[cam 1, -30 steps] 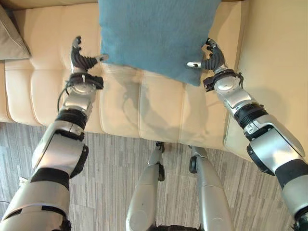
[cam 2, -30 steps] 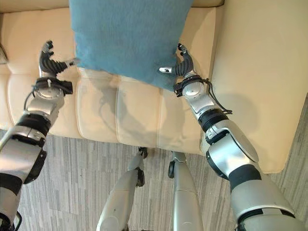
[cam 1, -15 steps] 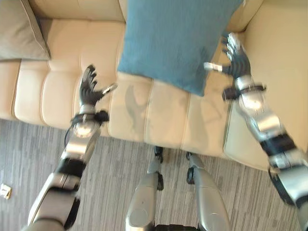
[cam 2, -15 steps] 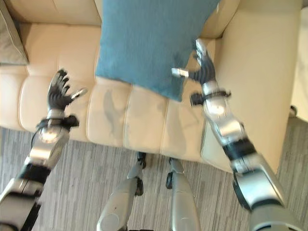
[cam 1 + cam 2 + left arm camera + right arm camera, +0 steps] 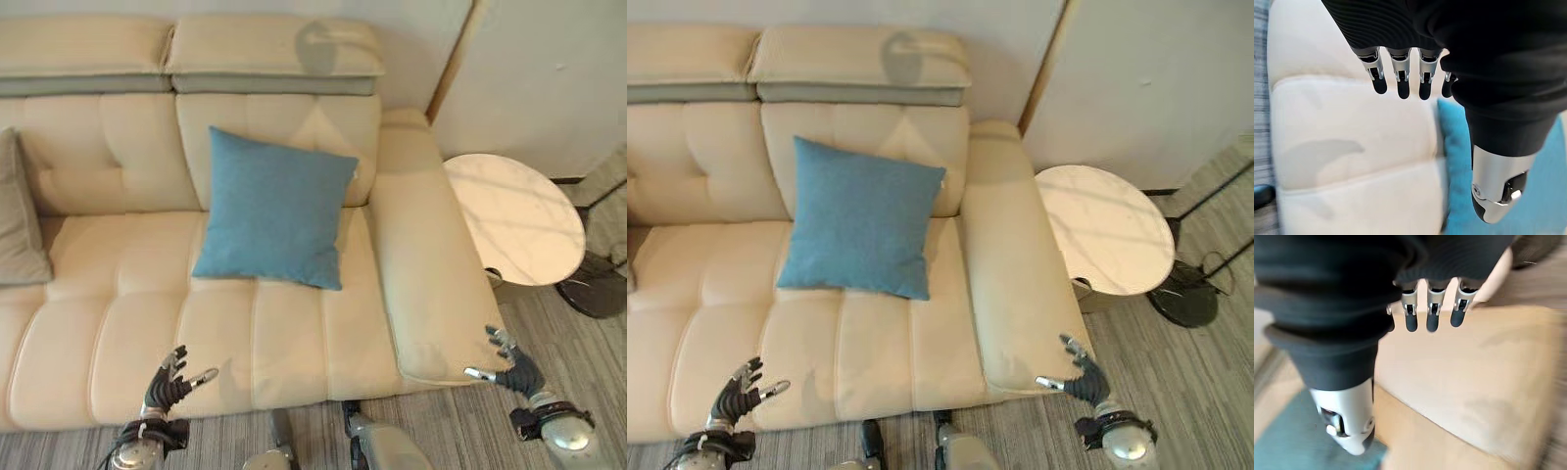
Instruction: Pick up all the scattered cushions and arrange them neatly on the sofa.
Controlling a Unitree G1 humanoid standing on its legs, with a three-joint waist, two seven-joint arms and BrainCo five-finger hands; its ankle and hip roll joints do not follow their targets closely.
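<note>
At the far left edge I see a grey cushion on the sofa, and my left hand hangs at lower left, fingers spread, holding nothing. The blue cushion leans upright against the backrest at centre, which I judge placed. At lower right my right hand is spread and empty by the armrest; I can't tell whether cushions remain elsewhere.

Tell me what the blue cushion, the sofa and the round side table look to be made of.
Blue cushion: woven fabric, matte, with a faint textile grain. Sofa: cream leather or a leather-like cover, smooth with a soft sheen and stitched panels. Round side table: pale glossy top, marble-like with faint veining, possibly stone or laminate.
</note>
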